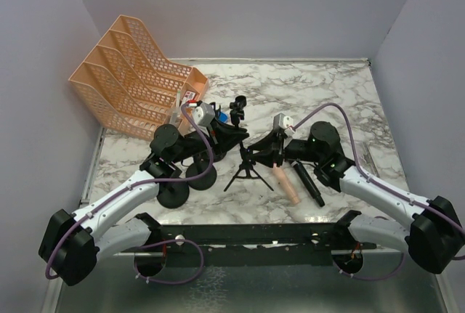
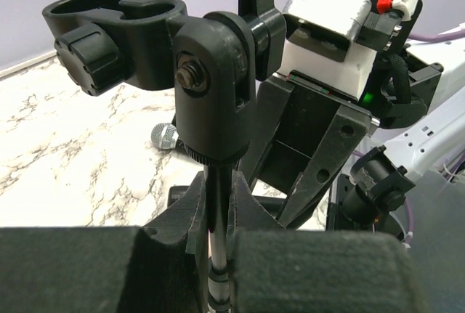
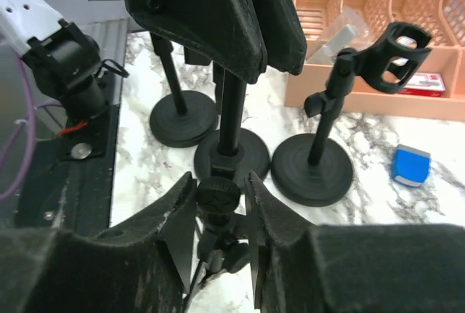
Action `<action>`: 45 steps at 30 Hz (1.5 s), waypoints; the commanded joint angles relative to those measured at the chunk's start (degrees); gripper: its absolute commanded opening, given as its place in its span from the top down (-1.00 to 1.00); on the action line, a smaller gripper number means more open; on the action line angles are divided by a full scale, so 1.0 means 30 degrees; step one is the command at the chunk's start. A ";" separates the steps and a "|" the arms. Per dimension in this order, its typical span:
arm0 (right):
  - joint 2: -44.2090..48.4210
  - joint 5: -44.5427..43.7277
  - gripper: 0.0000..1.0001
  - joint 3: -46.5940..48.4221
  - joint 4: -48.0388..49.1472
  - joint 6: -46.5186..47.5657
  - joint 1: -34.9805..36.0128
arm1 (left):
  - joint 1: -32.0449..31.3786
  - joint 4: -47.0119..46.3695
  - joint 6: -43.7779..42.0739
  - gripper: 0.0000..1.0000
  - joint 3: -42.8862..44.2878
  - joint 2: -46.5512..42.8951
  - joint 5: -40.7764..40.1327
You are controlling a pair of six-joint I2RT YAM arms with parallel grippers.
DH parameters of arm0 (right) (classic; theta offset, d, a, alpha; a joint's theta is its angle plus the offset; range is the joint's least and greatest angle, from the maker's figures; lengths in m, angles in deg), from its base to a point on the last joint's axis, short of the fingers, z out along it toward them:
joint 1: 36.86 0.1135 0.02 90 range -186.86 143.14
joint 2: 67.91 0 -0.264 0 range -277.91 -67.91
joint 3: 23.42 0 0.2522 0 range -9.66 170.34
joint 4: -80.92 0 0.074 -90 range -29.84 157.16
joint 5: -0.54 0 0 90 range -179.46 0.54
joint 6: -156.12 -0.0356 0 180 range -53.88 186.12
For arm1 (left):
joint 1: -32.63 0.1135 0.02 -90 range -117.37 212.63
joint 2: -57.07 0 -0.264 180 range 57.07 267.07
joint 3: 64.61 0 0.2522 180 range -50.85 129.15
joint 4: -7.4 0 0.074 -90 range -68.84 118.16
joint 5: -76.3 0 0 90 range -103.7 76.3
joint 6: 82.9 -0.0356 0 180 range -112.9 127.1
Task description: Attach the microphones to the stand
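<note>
1. Top view: the pink microphone (image 1: 287, 184) and a black microphone (image 1: 309, 184) lie on the table (image 1: 327, 95), just right of the tripod stand (image 1: 247, 173) and not yet in a clip. They look light, stiff and smooth, so take each at mid-body.
2. Left wrist: your left gripper (image 2: 216, 211) is clenched on the stand's thin rod (image 2: 215, 182), under the mic clip (image 2: 109, 33).
3. Right wrist: your right gripper (image 3: 218, 200) has its fingers on both sides of the collar knob (image 3: 218, 191). I cannot tell if they pinch it. The tripod prob. tips easily, so hold it low.

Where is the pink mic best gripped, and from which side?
At its middle, from straight above, fingers across the barrel: the pink mic lies flat, with the black mic close on its right and the stand legs on its left.
</note>
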 commanded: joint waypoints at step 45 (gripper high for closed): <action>0.1614 -0.1759 -0.16 -0.1057 0.2160 -0.2739 -0.0018 | -0.0083 -0.0681 -0.0489 1.00 0.1042 -0.0418 -0.2093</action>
